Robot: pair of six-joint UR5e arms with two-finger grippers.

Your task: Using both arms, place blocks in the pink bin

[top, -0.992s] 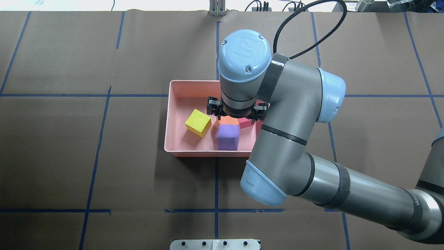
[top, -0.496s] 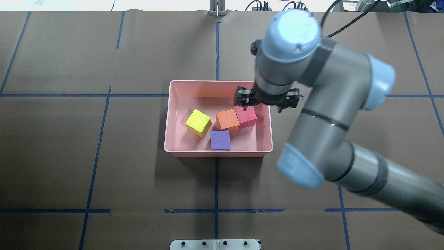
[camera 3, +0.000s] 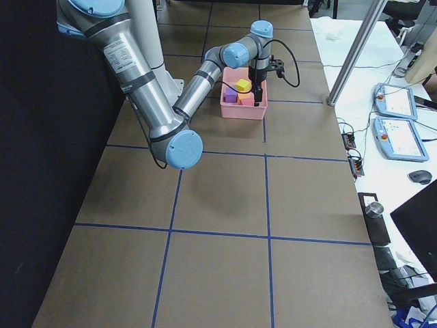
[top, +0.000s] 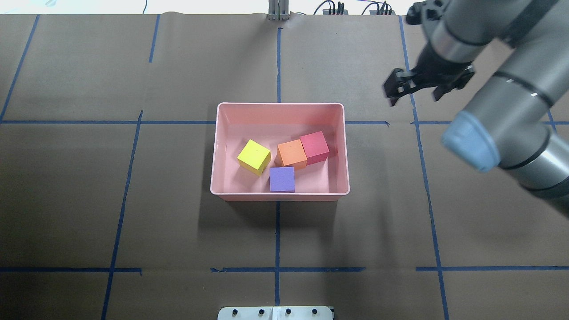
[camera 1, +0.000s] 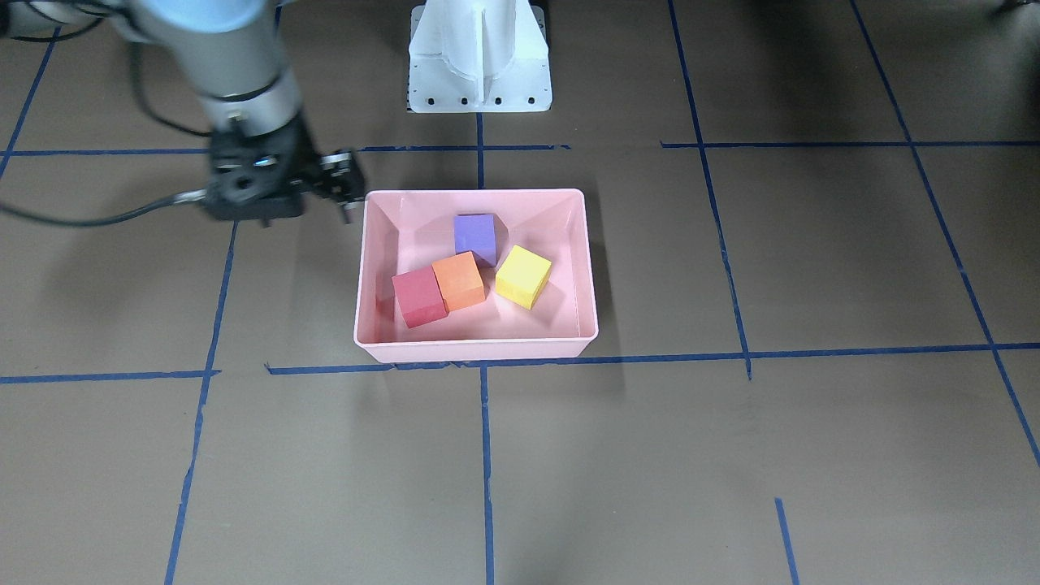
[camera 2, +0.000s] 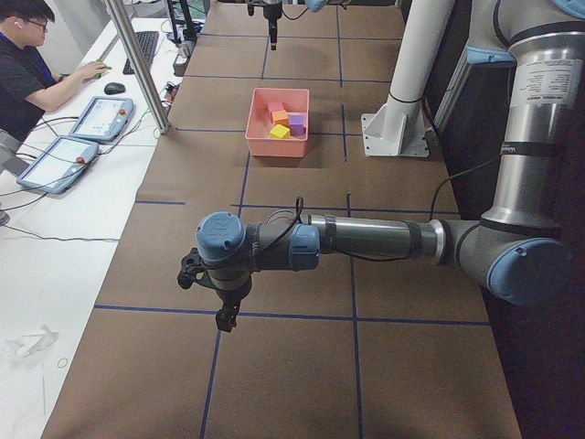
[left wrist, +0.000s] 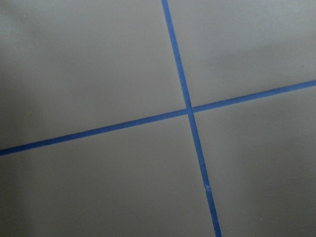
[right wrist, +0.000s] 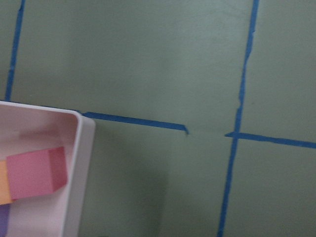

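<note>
The pink bin (top: 280, 106) sits mid-table and holds all four blocks: yellow-green (top: 254, 156), orange (top: 292, 154), red (top: 314, 147) and purple (top: 282, 179). The orange and red blocks touch. My right gripper (top: 415, 93) is open and empty, raised above the table, beyond the bin's far right corner. It also shows in the front-facing view (camera 1: 284, 195). The right wrist view shows the bin's corner (right wrist: 81, 163) and the red block (right wrist: 37, 173). My left gripper (camera 2: 224, 315) hangs over bare table far from the bin; I cannot tell if it is open or shut.
The white pedestal base (camera 1: 479, 57) stands at the robot's side of the table. Blue tape lines (left wrist: 190, 108) cross the brown surface. An operator (camera 2: 27, 73), tablets and a metal post (camera 2: 137, 64) are beside the table's far edge.
The purple block has dropped and settled in the bin by its near wall. My right gripper has risen and swung right and away from over the bin.
</note>
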